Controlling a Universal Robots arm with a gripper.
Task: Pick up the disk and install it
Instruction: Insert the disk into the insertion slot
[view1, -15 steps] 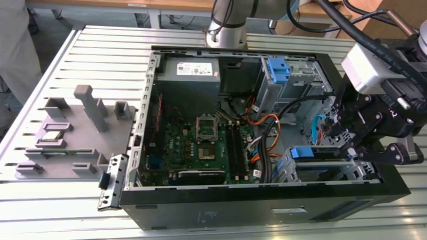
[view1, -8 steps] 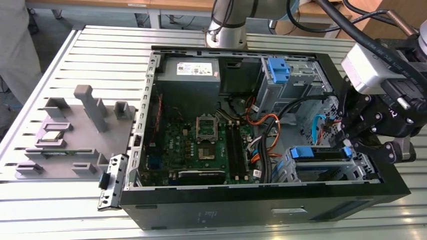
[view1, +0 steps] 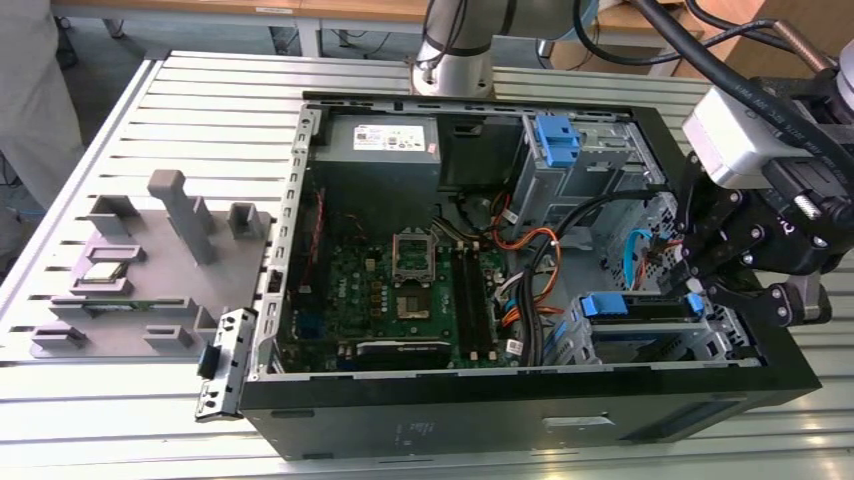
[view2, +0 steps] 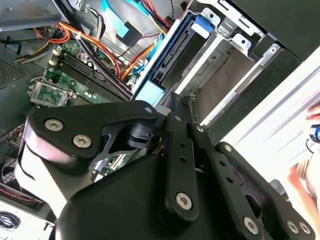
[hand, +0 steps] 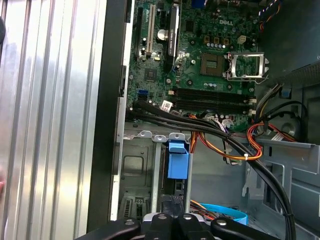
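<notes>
The disk (view1: 638, 308) sits in the lower drive cage of the open computer case (view1: 534, 415), at the exterior view's right; its blue carrier faces up. In the first wrist view the carrier's blue tab (hand: 178, 159) stands up between the cage's metal rails. The second wrist view shows the disk's dark edge (view2: 172, 52) slotted into the cage. My gripper (view1: 721, 275) hangs just above and to the right of that cage, close to the disk. Its black linkage (view2: 165, 165) is in the foreground of the second wrist view, and its body (hand: 175, 222) lies along one edge of the first wrist view.
A grey power-supply box (view1: 387, 140) and a blue bracket (view1: 557, 140) sit at the case's far side. The motherboard (view1: 400, 290) and loose cables (view1: 534, 260) lie beside the cage. A grey fixture (view1: 147, 260) stands on the slotted table. A person's hand (view2: 307, 165) is near the case.
</notes>
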